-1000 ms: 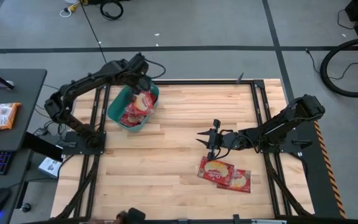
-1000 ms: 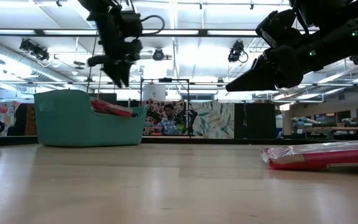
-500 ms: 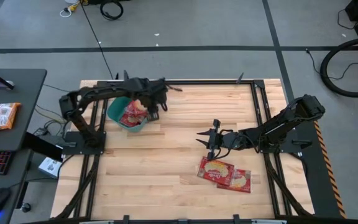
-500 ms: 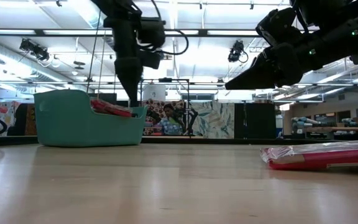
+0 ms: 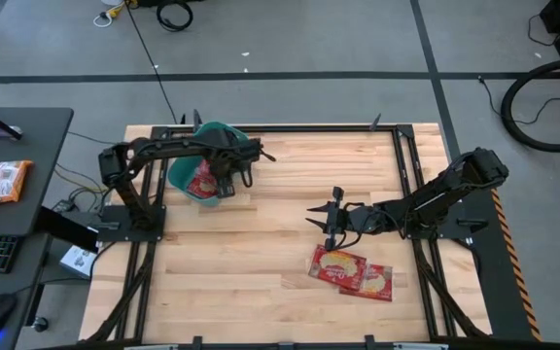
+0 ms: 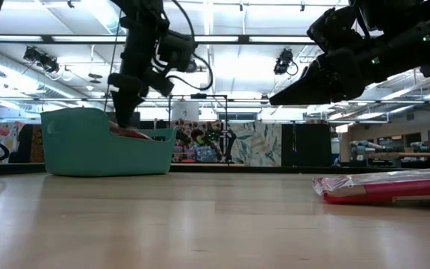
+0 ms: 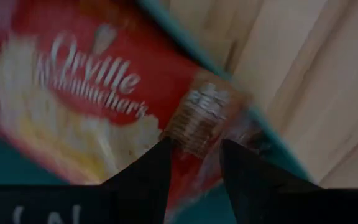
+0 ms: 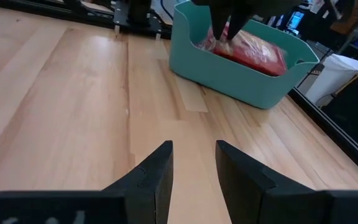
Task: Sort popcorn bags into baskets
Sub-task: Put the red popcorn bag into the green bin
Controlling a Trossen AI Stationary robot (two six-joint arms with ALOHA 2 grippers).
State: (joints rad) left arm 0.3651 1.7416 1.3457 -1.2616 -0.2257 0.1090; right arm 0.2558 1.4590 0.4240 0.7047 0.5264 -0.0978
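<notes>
While the tub fills: two packets remain on the wood, and the sorting looks most of the way done.

Left gripper [image 5: 224, 185]: reaching down into the teal basket [image 5: 185, 182] at the far left of the table, its fingers [image 7: 146, 180] a narrow gap apart, tips at the crimped end of a popcorn bag in the basket [image 7: 98, 99]; whether they grip it cannot be told.

Right gripper [image 5: 327, 220]: hovering mid-table, fingers [image 8: 155, 174] parted, holding nothing.

Loose popcorn bags [image 5: 350, 272]: two, flat and overlapping, on the near right of the table, long axis running left to right.

Deciding relation: the loose bags lie just nearer than the right gripper and slightly to its right, while the left gripper is well apart across the table. By that reckoning the right arm is the nearer for the next pick.
</notes>
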